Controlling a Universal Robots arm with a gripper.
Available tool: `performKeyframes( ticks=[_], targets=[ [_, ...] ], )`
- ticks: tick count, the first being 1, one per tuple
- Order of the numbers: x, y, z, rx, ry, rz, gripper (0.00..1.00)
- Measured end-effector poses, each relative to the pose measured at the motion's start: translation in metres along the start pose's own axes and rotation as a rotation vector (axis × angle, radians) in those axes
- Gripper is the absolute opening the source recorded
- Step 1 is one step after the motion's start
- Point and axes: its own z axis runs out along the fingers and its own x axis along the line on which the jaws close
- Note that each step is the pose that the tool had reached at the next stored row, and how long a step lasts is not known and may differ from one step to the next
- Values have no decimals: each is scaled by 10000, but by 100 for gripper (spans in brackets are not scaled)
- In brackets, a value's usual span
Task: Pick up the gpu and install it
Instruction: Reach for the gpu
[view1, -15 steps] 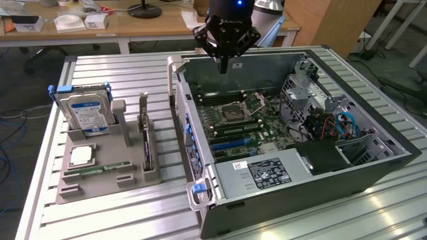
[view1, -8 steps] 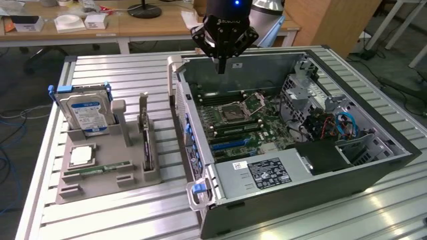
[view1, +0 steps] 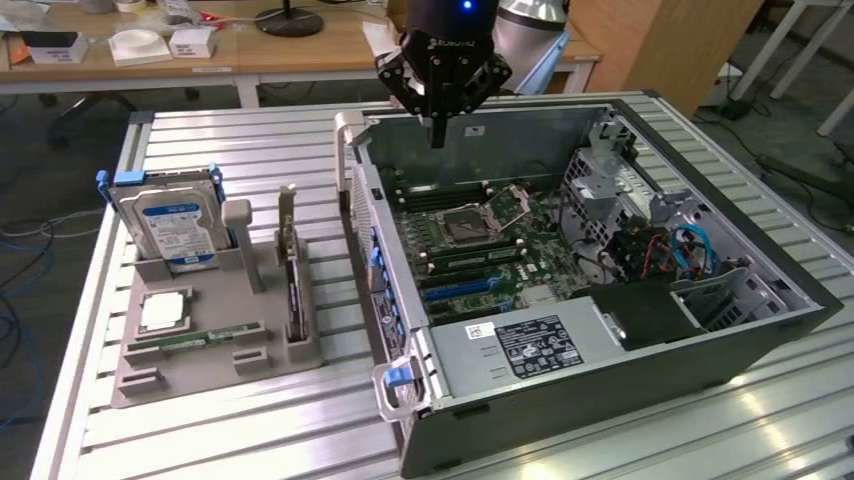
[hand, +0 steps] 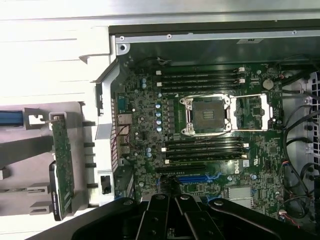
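The gpu (view1: 290, 272) is a thin card standing on edge in a slot of the grey holder (view1: 200, 372) at the exterior view's left, beside the open computer case (view1: 747, 340). In the wrist view the gpu (hand: 63, 157) appears as a narrow green-sided board outside the case wall. My gripper (view1: 437, 132) hangs above the inside of the case, over the motherboard (view1: 470, 235), well apart from the gpu. Its fingers are shut together with nothing between them, and in the wrist view the gripper (hand: 172, 202) shows in front of part of the blue expansion slot (hand: 192, 178).
The holder also carries a silver hard drive with a blue label (view1: 171, 225), a processor chip (view1: 163, 312) and a green RAM stick (view1: 194, 338). Inside the case lie the CPU socket (hand: 207, 115), memory slots, cables and a power supply (view1: 541, 345). A slatted metal table (view1: 240, 150) surrounds everything.
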Motion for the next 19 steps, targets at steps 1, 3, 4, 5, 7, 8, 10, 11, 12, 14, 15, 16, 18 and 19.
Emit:
performKeyframes(
  ticks=[1, 3, 4, 5, 7, 8, 10, 11, 12, 14, 15, 16, 18, 19],
  targets=[
    [6, 0, 0, 0, 0, 1, 10],
    [19, -2, -1, 0, 0, 1, 10],
    [25, -2, -1, 0, 1, 0, 10],
    [31, -2, -1, 1, 1, 0, 10],
    [44, -3, -1, 0, 1, 1, 10],
    [52, -4, -1, 0, 1, 0, 10],
    [65, -5, -2, 1, 1, 1, 10],
    [72, -6, -3, 1, 1, 0, 10],
    [79, -6, -2, 0, 1, 0, 10],
    [96, -7, -3, 1, 1, 0, 10],
    [103, -8, -3, 0, 0, 0, 10],
    [110, -8, -3, 1, 1, 0, 10],
    [122, -9, -3, 0, 0, 0, 10],
    [128, -10, -4, 1, 1, 1, 10]
  ],
)
